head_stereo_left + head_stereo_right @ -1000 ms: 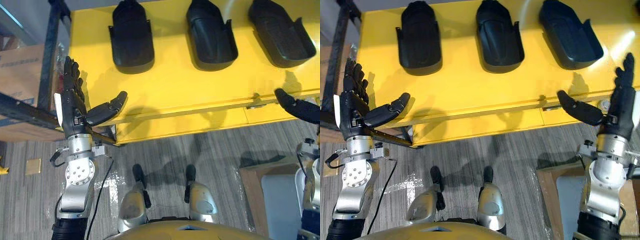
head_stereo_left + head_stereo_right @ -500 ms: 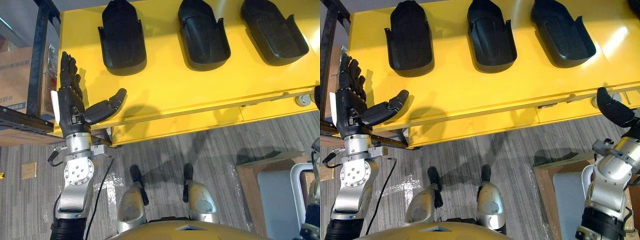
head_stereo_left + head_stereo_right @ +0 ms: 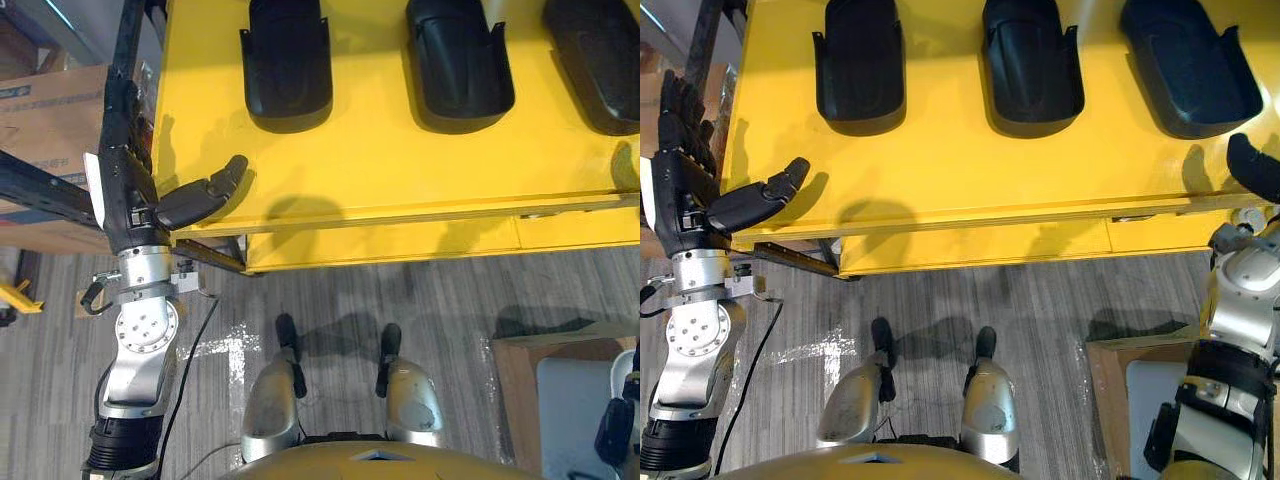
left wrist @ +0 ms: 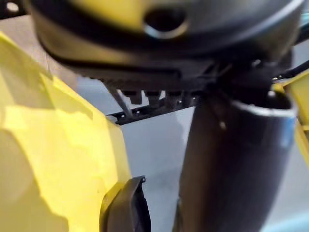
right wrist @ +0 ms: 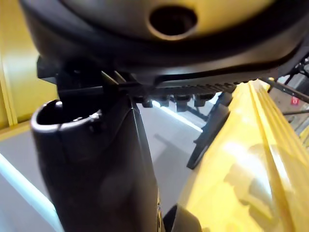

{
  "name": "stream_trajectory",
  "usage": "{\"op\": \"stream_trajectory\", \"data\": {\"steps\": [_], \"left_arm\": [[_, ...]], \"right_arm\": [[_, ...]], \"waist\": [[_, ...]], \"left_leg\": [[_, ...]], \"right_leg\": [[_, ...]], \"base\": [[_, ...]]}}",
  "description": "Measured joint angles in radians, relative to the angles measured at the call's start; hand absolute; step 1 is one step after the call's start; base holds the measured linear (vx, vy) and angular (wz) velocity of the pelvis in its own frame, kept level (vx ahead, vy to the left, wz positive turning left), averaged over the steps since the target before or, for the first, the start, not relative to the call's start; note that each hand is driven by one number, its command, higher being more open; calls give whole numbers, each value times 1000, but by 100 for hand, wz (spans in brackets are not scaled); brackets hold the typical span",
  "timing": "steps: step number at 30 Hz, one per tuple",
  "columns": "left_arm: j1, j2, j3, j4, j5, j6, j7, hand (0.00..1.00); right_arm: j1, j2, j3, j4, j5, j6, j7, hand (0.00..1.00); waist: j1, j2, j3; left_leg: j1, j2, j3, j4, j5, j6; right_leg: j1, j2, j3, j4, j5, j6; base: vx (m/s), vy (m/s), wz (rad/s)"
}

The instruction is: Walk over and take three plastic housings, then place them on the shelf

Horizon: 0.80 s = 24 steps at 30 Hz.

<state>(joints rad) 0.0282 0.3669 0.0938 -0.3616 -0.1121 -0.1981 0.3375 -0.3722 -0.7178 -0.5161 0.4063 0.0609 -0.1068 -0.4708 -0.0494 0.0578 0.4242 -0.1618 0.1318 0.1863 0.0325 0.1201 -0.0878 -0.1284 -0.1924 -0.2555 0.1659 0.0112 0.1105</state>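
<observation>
Three black plastic housings lie in a row on the yellow table [image 3: 380,170]: the left one [image 3: 288,65], the middle one [image 3: 458,60] and the right one [image 3: 1188,65]. My left hand [image 3: 130,190] is held upright at the table's near left corner, open, with its thumb [image 3: 205,195] reaching over the table edge and nothing in it. My right hand [image 3: 1252,165] shows at the table's near right edge, below the right housing, thumb stretched out and apart from it. The left housing also shows past my left thumb in the left wrist view [image 4: 126,208].
A dark metal rack frame [image 3: 60,185] stands left of the table, with a cardboard box [image 3: 50,110] behind it. An open cardboard box with a pale grey bin in it stands on the floor at the lower right.
The whole view has shifted, so the camera moved. My right hand moved sideways and now sits at the table's right edge. My left hand stays open at the left corner.
</observation>
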Motion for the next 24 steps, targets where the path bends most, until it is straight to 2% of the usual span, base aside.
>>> {"op": "stream_trajectory", "data": {"steps": [5, 6, 7, 10, 11, 24], "left_arm": [[-31, 9, 3, 3, 0, 0, -1, 100], [-31, 9, 3, 3, 0, 0, -1, 100], [-40, 17, 3, 35, 0, -1, 0, 100], [-38, 19, 1, 54, -3, -1, 0, 100], [-41, 39, -1, 54, -4, -1, 2, 100], [-48, 40, -23, 58, -17, -1, -1, 100]], "right_arm": [[-46, -9, 42, 74, 5, 14, 10, 100], [-47, -9, 48, 78, 5, 15, 11, 100], [-118, -19, 77, 153, 24, 22, 14, 100], [-137, -19, 93, 178, 38, 31, 22, 100], [-199, -74, 145, 275, 68, 32, 23, 100], [-297, -80, 174, 341, 74, 40, 9, 100]], "waist": [[18, 2, 19], [18, 1, 19], [17, 1, 32], [21, -1, 37], [25, -2, 38], [46, -2, 39]], "left_leg": [[-6, -4, -4, -5, 11, 8], [-6, -6, -4, -5, 11, 8], [-5, -13, -4, -6, 12, 10], [-5, -13, -3, -7, 12, 11], [-5, -14, -4, -10, 13, 12], [-5, -16, -13, -20, 23, 14]], "right_leg": [[-10, -7, -6, 11, -2, 0], [-10, -9, -6, 11, -2, 0], [-10, -15, -3, 12, -2, 1], [-10, -14, -3, 11, -2, 1], [-11, -14, -2, 12, -2, 0], [-11, -15, -10, 14, -2, 0]], "base": [[-3, 1, 2], [17, 20, 5], [0, 0, 0], [12, -5, 0], [33, -15, 2], [2, -1, 0]]}}
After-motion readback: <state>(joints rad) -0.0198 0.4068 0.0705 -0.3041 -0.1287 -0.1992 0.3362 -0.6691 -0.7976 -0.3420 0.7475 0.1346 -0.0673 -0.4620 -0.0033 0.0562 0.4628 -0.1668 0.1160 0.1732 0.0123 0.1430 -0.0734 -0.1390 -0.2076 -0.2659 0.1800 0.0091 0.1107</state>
